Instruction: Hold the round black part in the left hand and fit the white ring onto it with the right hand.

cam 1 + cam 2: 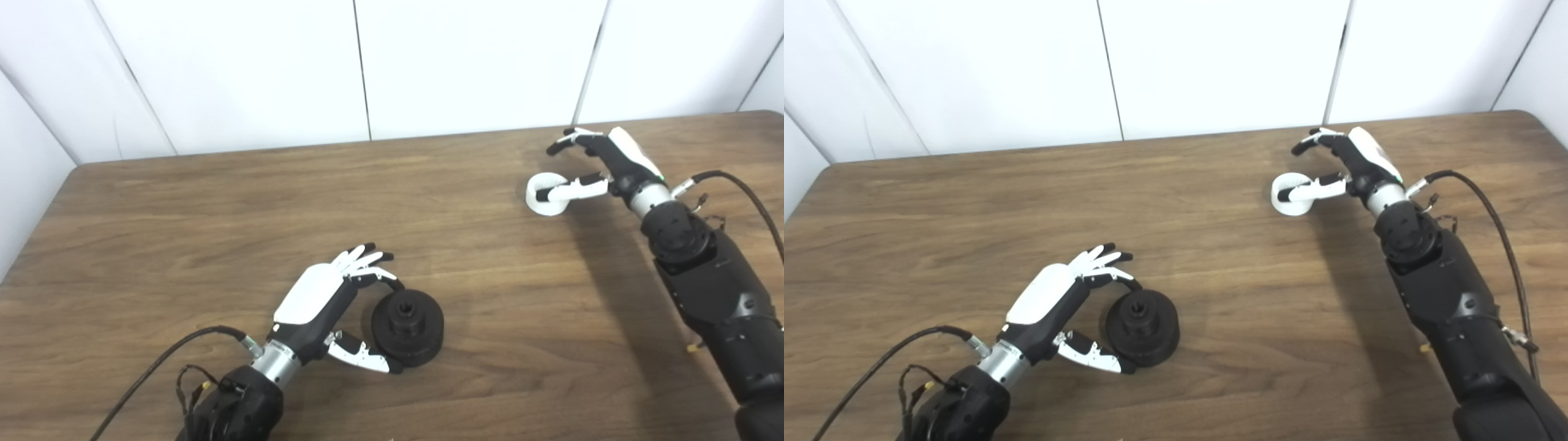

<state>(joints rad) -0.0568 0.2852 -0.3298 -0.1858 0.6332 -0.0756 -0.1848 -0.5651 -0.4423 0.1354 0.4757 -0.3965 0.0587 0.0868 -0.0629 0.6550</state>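
The round black part point(407, 327) lies flat on the wooden table point(245, 214) at the front, its toothed hub facing up. My left hand point(318, 300) is open beside it on the left: the thumb touches its near left rim and one curled finger reaches its far rim, the other fingers spread above. The white ring point(548, 208) lies on the table at the far right. My right hand point(612, 162) is open over it, the thumb lying across the ring's top and the fingers raised well beyond it. Both also show in the right eye view: the black part point(1143, 327) and the white ring point(1289, 208).
White wall panels stand behind the table's far edge. A cable point(153, 361) trails from the left forearm across the front left. Another cable point(744, 190) loops beside the right forearm near the table's right edge.
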